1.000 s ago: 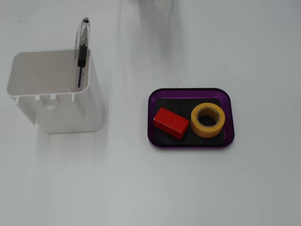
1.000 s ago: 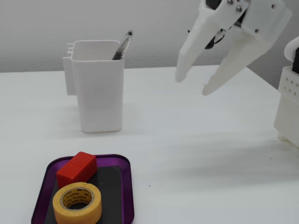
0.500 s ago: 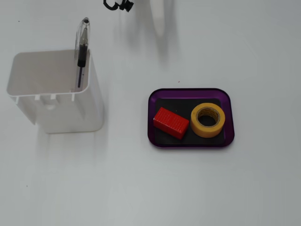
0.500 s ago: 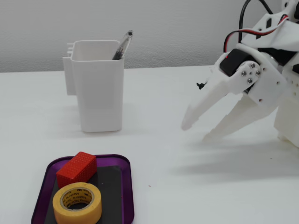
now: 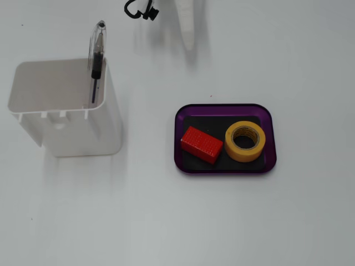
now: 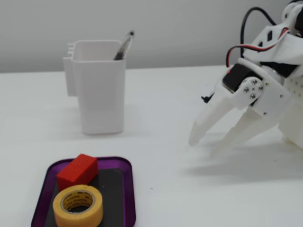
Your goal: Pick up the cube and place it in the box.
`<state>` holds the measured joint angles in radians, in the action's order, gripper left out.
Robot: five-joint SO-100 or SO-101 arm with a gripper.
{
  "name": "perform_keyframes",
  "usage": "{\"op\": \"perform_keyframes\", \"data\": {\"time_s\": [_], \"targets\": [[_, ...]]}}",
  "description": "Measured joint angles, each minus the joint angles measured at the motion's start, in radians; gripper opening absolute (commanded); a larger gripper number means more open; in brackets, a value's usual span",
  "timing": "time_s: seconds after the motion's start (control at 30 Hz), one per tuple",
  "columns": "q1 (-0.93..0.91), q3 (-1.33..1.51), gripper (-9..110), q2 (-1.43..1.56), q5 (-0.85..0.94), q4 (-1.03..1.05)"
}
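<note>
The red cube [image 5: 201,144] lies inside the purple box [image 5: 222,106], in its left part in this fixed view, right beside a yellow tape roll [image 5: 245,141]. In the other fixed view the cube [image 6: 78,171] sits at the far end of the box [image 6: 129,189], behind the roll [image 6: 78,205]. My white gripper [image 6: 206,144] is open and empty. It hangs low over the bare table at the right, well apart from the box, fingertips pointing down and left. Only one white finger [image 5: 187,25] shows at the top edge from above.
A tall white plastic container [image 5: 66,111] holding a pen [image 5: 97,61] stands left of the box; it also shows in the other fixed view [image 6: 102,90]. A black cable [image 5: 138,10] lies at the top edge. The table is plain white.
</note>
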<state>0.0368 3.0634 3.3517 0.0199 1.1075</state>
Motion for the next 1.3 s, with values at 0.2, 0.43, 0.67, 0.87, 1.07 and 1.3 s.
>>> {"op": "perform_keyframes", "data": {"time_s": [0.2,0.43,0.67,0.87,1.07,1.3], "targets": [[0.000,0.002,0,0.000,0.000,0.000],[0.000,0.002,0,0.000,0.000,0.000],[0.000,0.002,0,0.000,0.000,0.000],[0.000,0.002,0,0.000,0.000,0.000],[0.000,0.002,0,0.000,0.000,0.000],[0.000,0.002,0,0.000,0.000,0.000]]}}
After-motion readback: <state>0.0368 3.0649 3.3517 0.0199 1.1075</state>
